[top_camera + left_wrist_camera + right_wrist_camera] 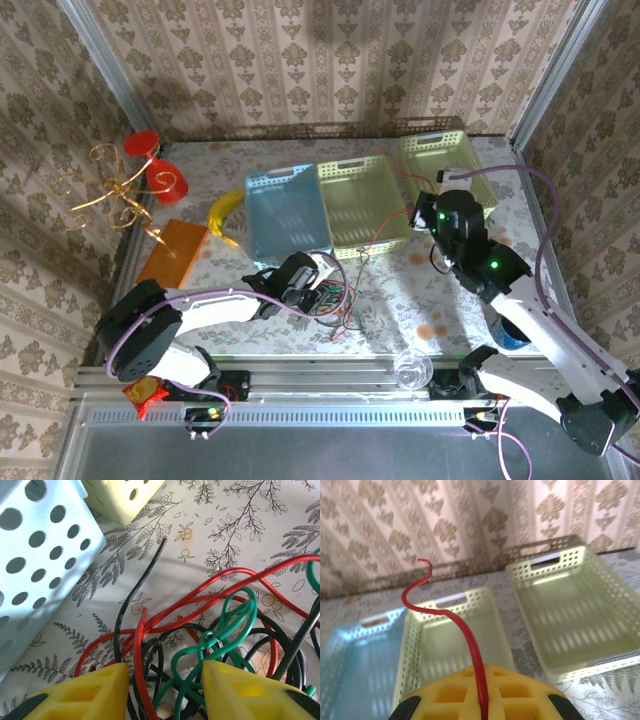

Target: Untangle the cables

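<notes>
tangle of cables [335, 300] sits near-centre on table [420, 295], just in front of blue basket [262, 190]. left end effector [164, 669] is over it, jaws apart, straddling black, red + green strands, nothing pinched afaict. right end effector [482, 675] is clenched on a red cable [462, 625], lifted off to the right. wires look light, springy, slick-coated. prob best to grab a free tip, e.g. the black end [160, 540], not the knot.

Cables [215, 637]: black, red, green strands knotted in loose heap; one red strand [471, 645] apart, seemingly raised, tip curled.
</notes>
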You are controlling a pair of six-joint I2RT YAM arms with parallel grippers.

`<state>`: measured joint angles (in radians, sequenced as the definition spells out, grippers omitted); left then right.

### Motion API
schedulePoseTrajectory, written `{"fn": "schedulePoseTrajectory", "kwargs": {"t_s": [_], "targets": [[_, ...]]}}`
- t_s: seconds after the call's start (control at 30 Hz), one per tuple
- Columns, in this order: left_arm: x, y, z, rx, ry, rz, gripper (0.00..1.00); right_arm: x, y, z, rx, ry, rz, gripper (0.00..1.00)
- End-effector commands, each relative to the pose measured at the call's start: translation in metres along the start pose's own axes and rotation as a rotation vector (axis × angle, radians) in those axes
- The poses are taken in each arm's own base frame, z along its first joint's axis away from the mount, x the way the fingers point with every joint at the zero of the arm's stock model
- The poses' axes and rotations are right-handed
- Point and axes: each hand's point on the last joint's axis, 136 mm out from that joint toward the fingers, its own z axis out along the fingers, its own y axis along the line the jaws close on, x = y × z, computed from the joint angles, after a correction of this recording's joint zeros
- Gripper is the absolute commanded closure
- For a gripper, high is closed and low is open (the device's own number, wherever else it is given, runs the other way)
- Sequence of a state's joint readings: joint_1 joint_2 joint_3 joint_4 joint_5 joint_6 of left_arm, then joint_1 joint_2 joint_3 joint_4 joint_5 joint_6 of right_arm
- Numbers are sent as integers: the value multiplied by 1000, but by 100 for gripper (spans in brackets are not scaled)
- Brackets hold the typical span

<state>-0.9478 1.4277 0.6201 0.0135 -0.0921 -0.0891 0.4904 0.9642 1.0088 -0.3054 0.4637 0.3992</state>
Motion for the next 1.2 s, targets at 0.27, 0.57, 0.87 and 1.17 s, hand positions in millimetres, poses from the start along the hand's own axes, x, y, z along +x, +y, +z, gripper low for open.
{"fn": "schedulePoseTrajectory", "kwargs": {"t_s": [0.27, 0.57, 0.87, 1.17], "targets": [[10, 14, 4, -73, 35, 0, 100, -97, -35, -24, 39, -258, 155, 100], [-35, 18, -20, -65, -125, -74, 84, -125, 27, 6, -224, -195, 20, 100], [-64, 34, -47, -48, -245, -153, 72, -52, 73, 104, -349, 105, 29, 100], [-61, 67, -65, -155, -311, -278, 37, 104, 73, 169, -232, 491, -29, 100]]}}
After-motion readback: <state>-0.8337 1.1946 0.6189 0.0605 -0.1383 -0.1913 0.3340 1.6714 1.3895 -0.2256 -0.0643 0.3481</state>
